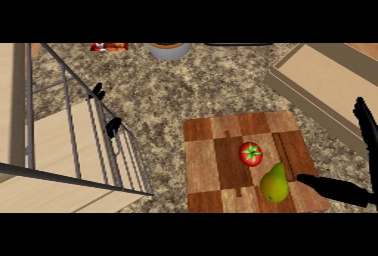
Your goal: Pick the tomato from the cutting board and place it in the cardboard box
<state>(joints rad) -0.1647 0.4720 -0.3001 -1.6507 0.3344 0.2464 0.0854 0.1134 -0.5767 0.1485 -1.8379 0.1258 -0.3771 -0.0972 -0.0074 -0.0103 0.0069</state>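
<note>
Tomato (251, 153) sitting untouched on cutting board (247, 162), w/ cardboard box (325, 80) waiting at 1 o'clock. My right robot hand (347, 190) hovering wide, nothing held; pick and placing both pending.

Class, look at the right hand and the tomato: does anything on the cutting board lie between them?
Yes. A pear lies just below the tomato, between it and the right hand at the cutting board's lower right corner.

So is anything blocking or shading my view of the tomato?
Head view: the round red tomato shows fully on the striped wooden cutting board, evenly lit, no glare; the black right hand overlaps only the board's lower right corner, beside the green pear.
</note>
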